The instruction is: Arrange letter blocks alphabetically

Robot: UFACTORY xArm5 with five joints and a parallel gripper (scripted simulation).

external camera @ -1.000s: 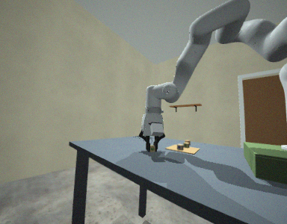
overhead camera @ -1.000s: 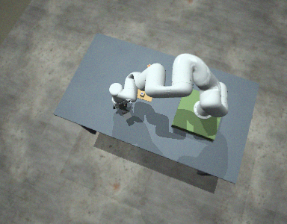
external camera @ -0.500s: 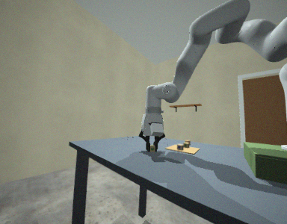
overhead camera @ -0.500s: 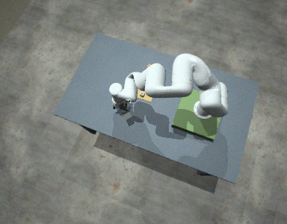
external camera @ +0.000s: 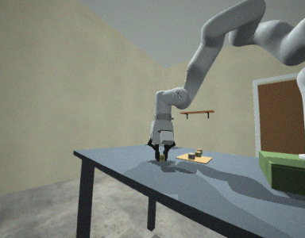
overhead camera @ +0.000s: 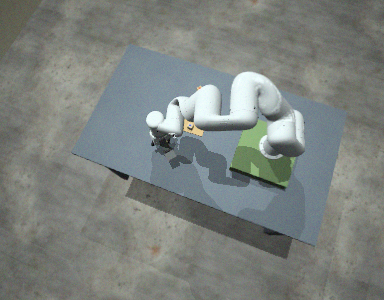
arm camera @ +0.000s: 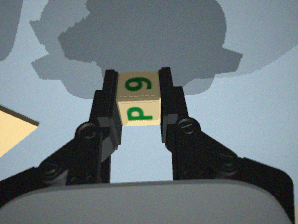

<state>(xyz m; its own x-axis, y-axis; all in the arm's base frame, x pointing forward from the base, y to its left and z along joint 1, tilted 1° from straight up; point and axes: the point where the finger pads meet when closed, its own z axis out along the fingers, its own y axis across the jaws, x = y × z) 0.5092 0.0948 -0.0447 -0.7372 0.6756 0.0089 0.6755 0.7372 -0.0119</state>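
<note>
My gripper (overhead camera: 165,144) (external camera: 162,157) (arm camera: 139,85) points down, its fingers shut on a pale wooden block (external camera: 162,158) (arm camera: 140,114) low at the table. Both pads meet its sides. Its brighter face shows a green P-like letter, its darker face a green mark like a 9 or 6, both turned sideways in the wrist view. The tan mat (overhead camera: 198,132) (external camera: 205,159) (arm camera: 14,131) lies flat beside the gripper. One block (overhead camera: 190,126) (external camera: 191,156) and another block (external camera: 198,151) are on it; their top letters are too small to read. The arm hides part of the mat in the top view.
A small orange thing (overhead camera: 199,88), possibly a block, lies beyond the arm. The green base platform (overhead camera: 252,135) (external camera: 285,170) stands on the robot's side of the table (overhead camera: 127,95) (external camera: 125,166). The table's edge is near the gripper.
</note>
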